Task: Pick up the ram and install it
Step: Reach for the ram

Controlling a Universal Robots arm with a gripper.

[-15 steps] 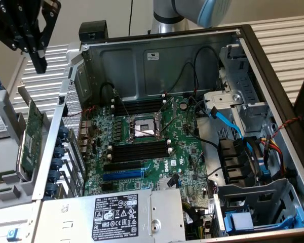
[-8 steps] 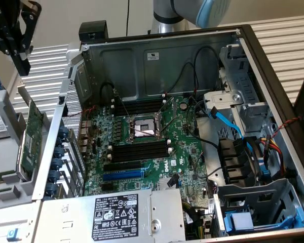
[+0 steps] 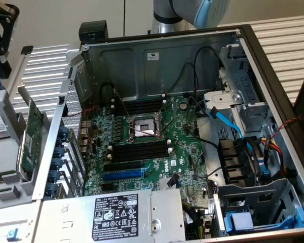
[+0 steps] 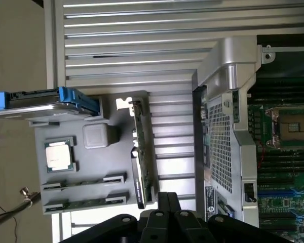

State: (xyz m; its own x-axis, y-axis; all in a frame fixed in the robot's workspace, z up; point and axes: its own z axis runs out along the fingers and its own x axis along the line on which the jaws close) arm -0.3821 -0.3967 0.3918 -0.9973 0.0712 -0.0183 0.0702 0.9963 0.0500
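Claw (image 4: 167, 197) is hanging fully closed, gripping nothing. Ram (image 4: 84, 180) is lying in the grey tray (image 4: 91, 162), outside the computer case (image 4: 228, 76). Trouble is likely coming from the upright green card (image 4: 142, 147) standing near it: a careless descent would be knocking it over.

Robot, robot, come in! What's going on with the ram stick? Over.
Gripper shut, holding nothing. Two ram sticks sitting in gray tray, untouched. Black memory slots empty. Upright expansion card standing in the tray.
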